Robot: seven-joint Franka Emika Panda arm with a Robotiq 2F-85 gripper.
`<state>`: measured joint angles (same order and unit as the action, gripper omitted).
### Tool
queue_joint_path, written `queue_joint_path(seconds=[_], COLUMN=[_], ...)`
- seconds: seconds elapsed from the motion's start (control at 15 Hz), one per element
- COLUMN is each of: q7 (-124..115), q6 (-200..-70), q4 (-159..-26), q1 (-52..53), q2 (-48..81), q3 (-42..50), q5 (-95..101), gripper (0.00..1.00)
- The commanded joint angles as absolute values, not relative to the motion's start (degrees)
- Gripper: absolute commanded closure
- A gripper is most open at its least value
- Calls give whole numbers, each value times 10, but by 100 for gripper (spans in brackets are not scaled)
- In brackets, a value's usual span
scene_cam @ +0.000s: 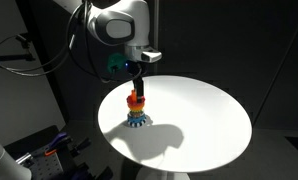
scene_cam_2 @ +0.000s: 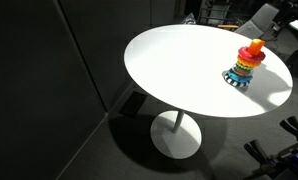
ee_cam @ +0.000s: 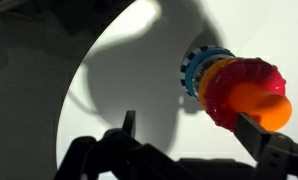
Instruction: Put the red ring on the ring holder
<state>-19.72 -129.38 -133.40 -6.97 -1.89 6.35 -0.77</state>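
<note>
Fingers (ee_cam: 127, 128) of the black two-finger Robotiq gripper (ee_cam: 189, 135) stand wide apart in the wrist view, with nothing clamped between them. Beyond them is the small stacking-toy ring holder (ee_cam: 196, 68), with a dark striped round base, blue and yellow rings and an upright peg whose tip looks orange. The flat red doughnut-shaped ring (ee_cam: 241, 85) is threaded on that peg as the uppermost of the stack, and the peg's tip pokes out through its hole. The red ring lies toward one side of the gap, close to one finger; whether they touch cannot be told.

In an exterior view the gripper (scene_cam: 138, 80) hangs off to one side of the ring holder (scene_cam: 137, 116), pointing down under the white robot arm (scene_cam: 119, 25). The toy stands upright on the round white table (scene_cam: 204, 115). In an exterior view the ring holder (scene_cam_2: 237, 76) stands near the rim of the table (scene_cam_2: 179, 60), with the red ring (scene_cam_2: 254, 52) at its top.
</note>
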Motion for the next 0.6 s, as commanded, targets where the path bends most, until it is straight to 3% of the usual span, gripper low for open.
queue_joint_path(seconds=[0.0,0.53], q7=[-147,-108], q6=[-1270,-1267], q4=[-1325,-1331], q1=[-73,-71], q2=[-31,-31], q3=[69,68], q5=[-15,-8], gripper=[0,0])
